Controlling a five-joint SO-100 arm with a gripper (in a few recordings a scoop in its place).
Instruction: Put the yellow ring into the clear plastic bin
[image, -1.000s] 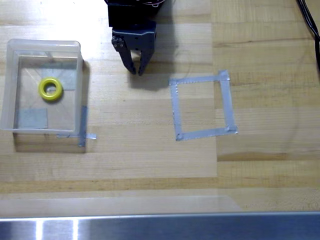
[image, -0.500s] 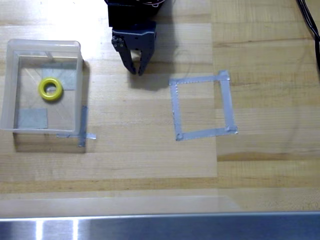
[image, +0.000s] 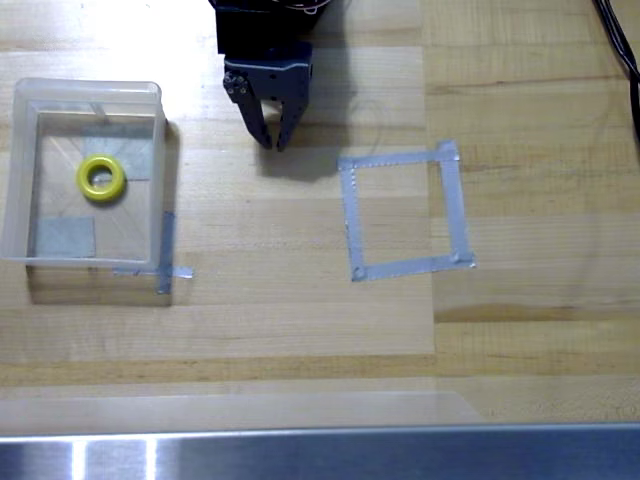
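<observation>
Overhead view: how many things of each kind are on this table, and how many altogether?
Yellow ring: 1, lying inside the bin
Clear bin: 1
Grey tape square: 1, nothing inside it
Gripper: 1, holding nothing
Total: 4

No visible change: tool (image: 273, 143) same spot (tips nearly together), yellow ring (image: 101, 178) unmoved.

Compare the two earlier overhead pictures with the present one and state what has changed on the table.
Nothing visibly changed. The yellow ring lies inside the clear plastic bin, the gripper hangs empty above the wood, apart from both, and the tape square is where it was.
</observation>
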